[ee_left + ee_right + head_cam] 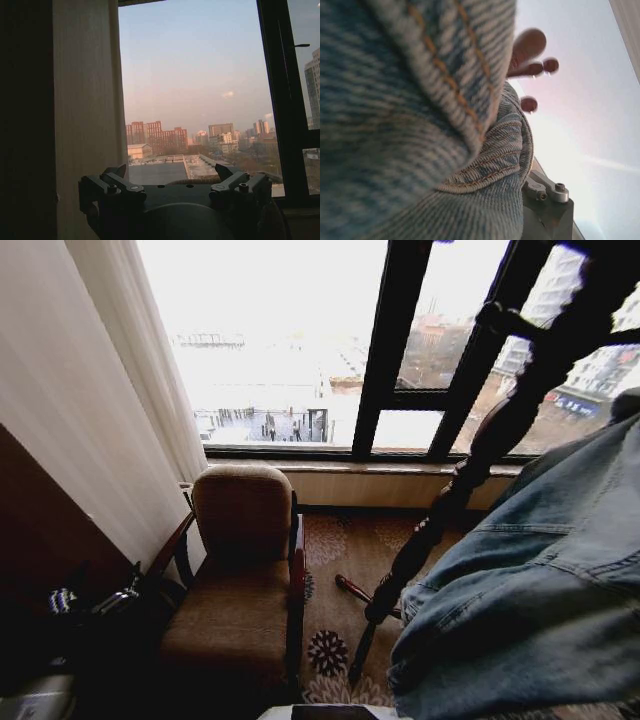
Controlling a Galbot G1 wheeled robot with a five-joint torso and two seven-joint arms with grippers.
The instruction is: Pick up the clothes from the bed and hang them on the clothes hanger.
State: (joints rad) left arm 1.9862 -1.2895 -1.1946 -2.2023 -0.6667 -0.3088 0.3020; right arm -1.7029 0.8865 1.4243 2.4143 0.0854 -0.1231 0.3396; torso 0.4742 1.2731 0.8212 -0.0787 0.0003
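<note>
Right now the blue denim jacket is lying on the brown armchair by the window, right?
Not quite. The head view shows the denim jacket held up in the air to the right of the coat stand, not lying on the brown armchair by the window; the chair's seat is bare.

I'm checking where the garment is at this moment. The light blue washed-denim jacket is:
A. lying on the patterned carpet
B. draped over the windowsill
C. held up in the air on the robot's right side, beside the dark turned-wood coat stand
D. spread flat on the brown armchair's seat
C: in the head view the light blue washed-denim jacket hangs raised on the right, next to the dark turned-wood coat stand, while the brown armchair seat is bare.
</note>
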